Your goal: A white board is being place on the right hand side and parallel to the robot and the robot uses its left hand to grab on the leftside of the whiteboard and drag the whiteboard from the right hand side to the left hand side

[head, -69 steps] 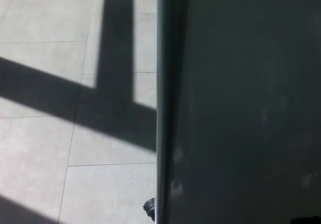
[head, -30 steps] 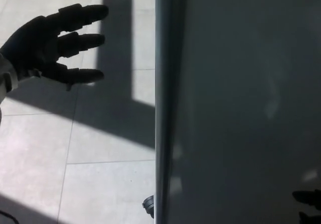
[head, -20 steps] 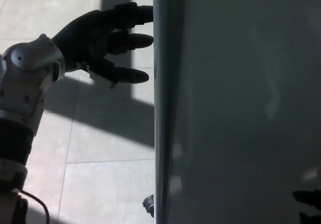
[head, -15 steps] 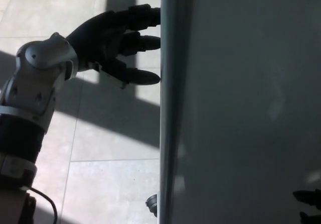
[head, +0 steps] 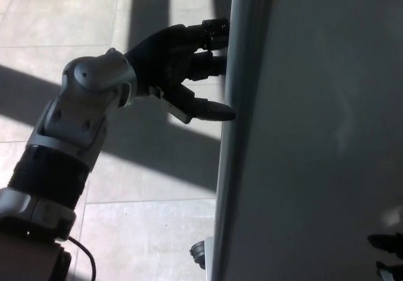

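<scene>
Whiteboard, a tall grey-white panel with a pale metal frame [head: 315, 136], fills the right half of the frame, its left edge running top to bottom just right of centre. At upper centre the robot's black left hand [head: 179, 63] reaches that edge with fingers spread: the two upper fingers [head: 211, 35] meet the frame and the thumb [head: 211, 111] touches lower down, so it looks posed to hook the edge for dragging, not yet clamped. A dark caster [head: 199, 252] sits at the bottom by the tiled floor [head: 50, 16]. At lower right, dark fingertips, probably the right hand [head: 387, 256], show too little to judge.
</scene>
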You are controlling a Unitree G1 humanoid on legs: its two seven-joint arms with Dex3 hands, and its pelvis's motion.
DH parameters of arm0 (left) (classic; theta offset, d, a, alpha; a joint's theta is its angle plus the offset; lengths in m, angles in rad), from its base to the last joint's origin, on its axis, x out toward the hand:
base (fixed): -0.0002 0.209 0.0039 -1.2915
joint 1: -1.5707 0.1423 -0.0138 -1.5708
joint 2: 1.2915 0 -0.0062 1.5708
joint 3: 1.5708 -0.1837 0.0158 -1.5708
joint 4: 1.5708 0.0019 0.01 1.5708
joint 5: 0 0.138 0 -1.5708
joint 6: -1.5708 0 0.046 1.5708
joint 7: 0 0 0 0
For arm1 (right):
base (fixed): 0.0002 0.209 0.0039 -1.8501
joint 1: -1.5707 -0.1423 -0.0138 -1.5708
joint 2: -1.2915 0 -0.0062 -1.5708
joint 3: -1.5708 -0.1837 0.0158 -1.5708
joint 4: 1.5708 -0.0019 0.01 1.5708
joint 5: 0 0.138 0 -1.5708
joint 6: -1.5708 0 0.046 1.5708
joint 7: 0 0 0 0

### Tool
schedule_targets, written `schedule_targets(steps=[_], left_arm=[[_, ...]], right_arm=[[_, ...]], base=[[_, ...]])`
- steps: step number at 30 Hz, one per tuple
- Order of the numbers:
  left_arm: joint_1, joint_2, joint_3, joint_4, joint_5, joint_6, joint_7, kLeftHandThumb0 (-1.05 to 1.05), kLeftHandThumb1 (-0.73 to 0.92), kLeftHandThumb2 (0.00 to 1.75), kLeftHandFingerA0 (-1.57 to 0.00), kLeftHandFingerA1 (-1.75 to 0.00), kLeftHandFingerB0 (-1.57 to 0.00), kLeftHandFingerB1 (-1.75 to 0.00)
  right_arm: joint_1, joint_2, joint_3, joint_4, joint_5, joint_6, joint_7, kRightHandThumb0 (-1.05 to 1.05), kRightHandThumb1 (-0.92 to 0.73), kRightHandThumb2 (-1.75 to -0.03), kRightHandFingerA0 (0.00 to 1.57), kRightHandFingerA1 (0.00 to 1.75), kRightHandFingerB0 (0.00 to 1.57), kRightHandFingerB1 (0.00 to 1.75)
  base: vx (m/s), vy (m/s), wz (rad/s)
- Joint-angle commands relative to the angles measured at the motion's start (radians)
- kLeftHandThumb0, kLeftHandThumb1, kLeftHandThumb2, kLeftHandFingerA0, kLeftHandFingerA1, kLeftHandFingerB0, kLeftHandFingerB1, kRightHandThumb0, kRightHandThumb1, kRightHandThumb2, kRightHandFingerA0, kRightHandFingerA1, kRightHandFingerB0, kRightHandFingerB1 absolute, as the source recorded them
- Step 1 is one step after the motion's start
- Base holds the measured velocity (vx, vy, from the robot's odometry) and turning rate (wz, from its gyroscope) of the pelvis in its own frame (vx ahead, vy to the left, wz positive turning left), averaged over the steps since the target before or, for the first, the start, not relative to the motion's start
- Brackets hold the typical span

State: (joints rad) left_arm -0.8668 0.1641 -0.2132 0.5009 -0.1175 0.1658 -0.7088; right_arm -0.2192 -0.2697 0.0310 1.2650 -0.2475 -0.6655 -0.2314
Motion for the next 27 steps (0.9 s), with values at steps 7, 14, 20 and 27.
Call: schedule_targets(steps=[7,14,20,27], left_arm=[[0.002,0.026,0.027,-0.011,-0.030,0.115,-0.071,-0.34,0.39,0.53,-0.08,-0.32,-0.01,-0.24],[-0.018,0.026,0.028,-0.056,-0.034,0.208,-0.081,-0.36,0.30,0.67,-0.02,-0.34,-0.01,-0.22],[-0.022,-0.071,-0.002,-0.077,-0.004,0.221,0.000,-0.33,0.30,0.63,-0.06,-0.37,-0.02,-0.21],[-0.041,-0.178,-0.063,0.050,0.054,0.046,0.027,-0.38,0.29,0.67,-0.01,-0.37,0.00,-0.21]], right_arm=[[-0.005,-0.018,-0.006,0.002,0.003,-0.017,0.000,-0.19,-0.74,-0.62,0.78,0.55,0.65,0.40],[-0.008,-0.020,-0.002,0.005,-0.002,-0.022,-0.004,-0.19,-0.74,-0.62,0.80,0.59,0.65,0.40],[-0.004,-0.012,-0.001,0.002,-0.002,-0.019,-0.009,-0.18,-0.74,-0.62,0.78,0.58,0.65,0.40],[-0.010,-0.016,-0.011,0.003,0.009,-0.032,0.014,-0.20,-0.75,-0.62,0.79,0.56,0.64,0.41]], base=[[0.00,0.000,0.00],[0.00,0.000,0.00],[0.00,0.000,0.00],[0.00,0.000,0.00]])
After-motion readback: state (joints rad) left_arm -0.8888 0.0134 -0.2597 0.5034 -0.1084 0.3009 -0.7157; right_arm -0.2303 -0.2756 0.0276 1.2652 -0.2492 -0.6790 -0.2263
